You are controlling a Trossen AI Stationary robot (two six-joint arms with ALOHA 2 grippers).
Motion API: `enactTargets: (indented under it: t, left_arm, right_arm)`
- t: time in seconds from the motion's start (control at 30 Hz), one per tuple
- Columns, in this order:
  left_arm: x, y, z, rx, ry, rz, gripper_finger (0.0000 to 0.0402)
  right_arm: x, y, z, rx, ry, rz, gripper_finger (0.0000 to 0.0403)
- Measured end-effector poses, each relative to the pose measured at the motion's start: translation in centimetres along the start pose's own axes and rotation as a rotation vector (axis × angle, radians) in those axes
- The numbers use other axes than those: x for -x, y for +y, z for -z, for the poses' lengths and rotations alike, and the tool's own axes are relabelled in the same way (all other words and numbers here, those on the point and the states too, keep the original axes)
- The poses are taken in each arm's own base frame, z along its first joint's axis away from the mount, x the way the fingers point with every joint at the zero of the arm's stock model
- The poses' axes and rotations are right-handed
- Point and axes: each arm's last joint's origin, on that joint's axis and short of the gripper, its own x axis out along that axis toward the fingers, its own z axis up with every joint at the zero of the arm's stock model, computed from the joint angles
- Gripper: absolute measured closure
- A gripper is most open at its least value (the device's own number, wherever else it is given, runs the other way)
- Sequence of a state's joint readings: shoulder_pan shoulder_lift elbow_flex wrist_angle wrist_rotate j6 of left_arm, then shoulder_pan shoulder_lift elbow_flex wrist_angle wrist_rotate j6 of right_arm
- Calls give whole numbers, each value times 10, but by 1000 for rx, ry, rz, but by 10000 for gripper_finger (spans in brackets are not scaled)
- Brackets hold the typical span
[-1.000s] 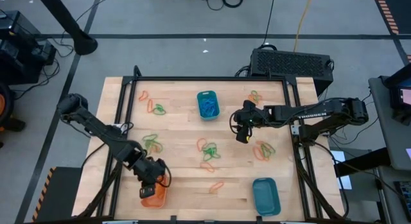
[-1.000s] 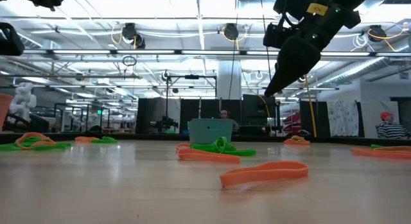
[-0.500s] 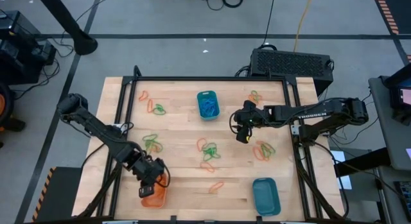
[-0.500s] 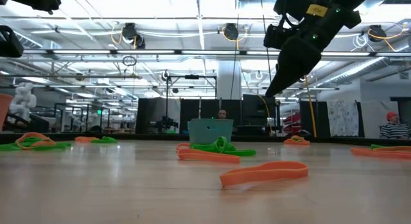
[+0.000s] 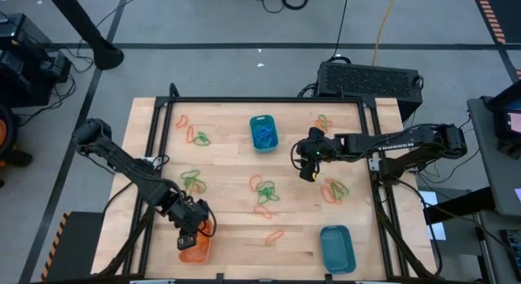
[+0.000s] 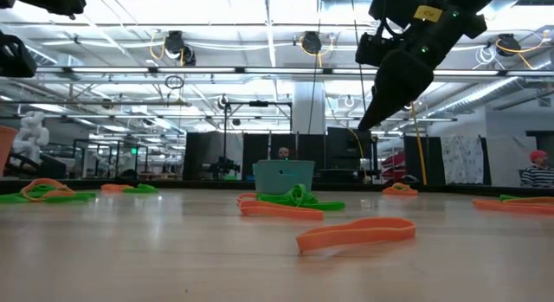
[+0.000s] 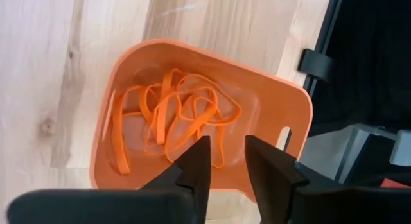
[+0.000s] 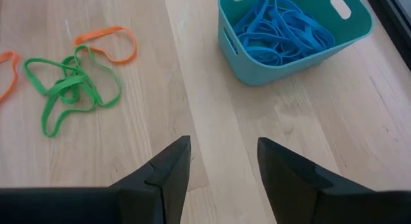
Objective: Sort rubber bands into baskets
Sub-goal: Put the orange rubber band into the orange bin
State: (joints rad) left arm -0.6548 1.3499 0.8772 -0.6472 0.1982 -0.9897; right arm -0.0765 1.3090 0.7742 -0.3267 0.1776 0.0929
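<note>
Now orange rubber bands (image 7: 173, 118) are being dropped into the orange basket (image 7: 270, 95) below the part-open, empty left jaws (image 7: 223, 169) (right jaws (image 8: 221, 163) gaping, empty); next, loose desk (image 5: 228, 154) bands need collecting.

On the bench (image 5: 228, 121), one basket (image 5: 263, 132) sits at the middle of the far edge with bands (image 8: 282, 28) inside. A second basket (image 5: 195, 246) sits at the near left corner, holding bands (image 7: 173, 118), with the left hand (image 5: 190, 235) above it. A third basket (image 5: 336, 247) sits near the near right corner. Loose bands (image 5: 264, 190) lie scattered between them. The right hand (image 5: 307, 170) hangs right of centre.
</note>
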Motion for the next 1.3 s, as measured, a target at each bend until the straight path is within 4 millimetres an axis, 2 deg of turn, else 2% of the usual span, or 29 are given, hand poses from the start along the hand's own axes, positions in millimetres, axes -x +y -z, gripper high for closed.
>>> enactTargets:
  t: [0.2,0.37,0.57,0.73,0.83,1.13,1.3]
  left_arm:
    - [1,2,-4,5,10,15,292]
    - [5,11,-19,-52,-17,36,292]
    - [13,17,-51,-256,-281,9,292]
    - [9,15,-76,-471,-483,-50,292]
    - [-5,18,-90,-539,-541,-132,292]
    - [-68,28,-118,-793,-581,-304,292]
    - [-84,36,-130,-777,-632,-311,292]
  right_arm:
    - [0,0,0,0,0,0,230]
    - [0,0,-1,9,-7,-1,230]
    - [0,0,-1,14,-7,-1,230]
    - [0,0,0,16,0,0,230]
    - [0,0,0,16,0,0,230]
    - [0,0,0,15,0,0,230]
    - [0,0,0,7,0,0,230]
